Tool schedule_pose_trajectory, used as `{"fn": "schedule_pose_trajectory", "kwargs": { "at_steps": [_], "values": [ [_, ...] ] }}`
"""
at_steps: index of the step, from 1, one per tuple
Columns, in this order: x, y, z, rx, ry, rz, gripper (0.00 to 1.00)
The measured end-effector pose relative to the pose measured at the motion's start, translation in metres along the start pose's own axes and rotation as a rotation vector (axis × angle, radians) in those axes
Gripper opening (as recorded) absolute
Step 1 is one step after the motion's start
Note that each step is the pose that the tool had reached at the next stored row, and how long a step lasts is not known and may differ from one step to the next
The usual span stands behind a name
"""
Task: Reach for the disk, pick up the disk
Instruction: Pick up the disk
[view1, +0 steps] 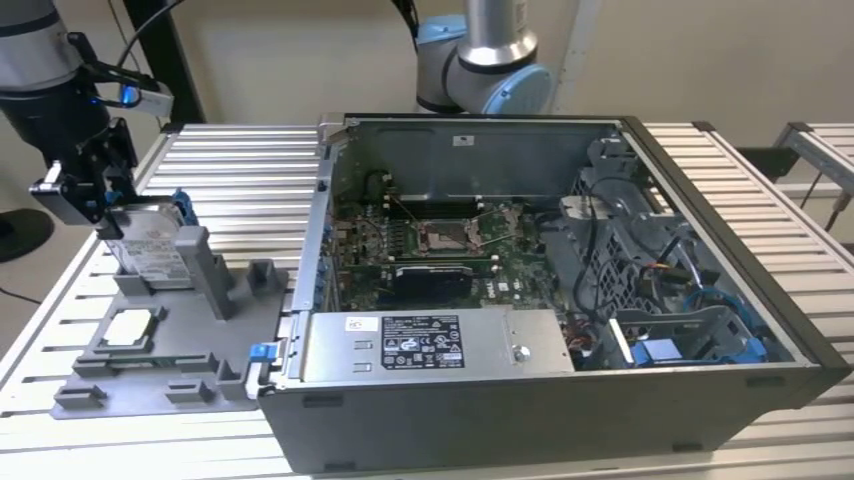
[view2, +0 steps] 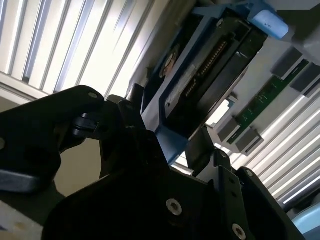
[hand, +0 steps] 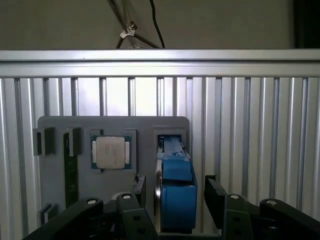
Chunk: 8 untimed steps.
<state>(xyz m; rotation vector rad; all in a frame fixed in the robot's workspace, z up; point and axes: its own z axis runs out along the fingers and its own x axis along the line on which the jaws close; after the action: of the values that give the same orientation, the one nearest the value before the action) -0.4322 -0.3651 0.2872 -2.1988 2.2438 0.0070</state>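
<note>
Jaws spread astride upright disk (hand: 176, 195), silver-grey body, blue edge rails

Matt metal disk (view1: 151, 248), perhaps smooth plastic rails (hand: 177, 200)

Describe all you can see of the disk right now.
The disk is a flat silver-grey metal drive with a white label and blue plastic rails, standing on edge in a slot of the grey fixture at the exterior view's left. The open gripper straddles its top edge; contact isn't evident.
</note>
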Motion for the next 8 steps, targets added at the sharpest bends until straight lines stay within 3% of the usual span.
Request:
{"fn": "schedule_pose_trajectory", "kwargs": {
  "at_steps": [8],
  "values": [
    [0.0000,0.0000,0.0098,0.0029,-0.0002,-0.001,1.00]
  ]
}}
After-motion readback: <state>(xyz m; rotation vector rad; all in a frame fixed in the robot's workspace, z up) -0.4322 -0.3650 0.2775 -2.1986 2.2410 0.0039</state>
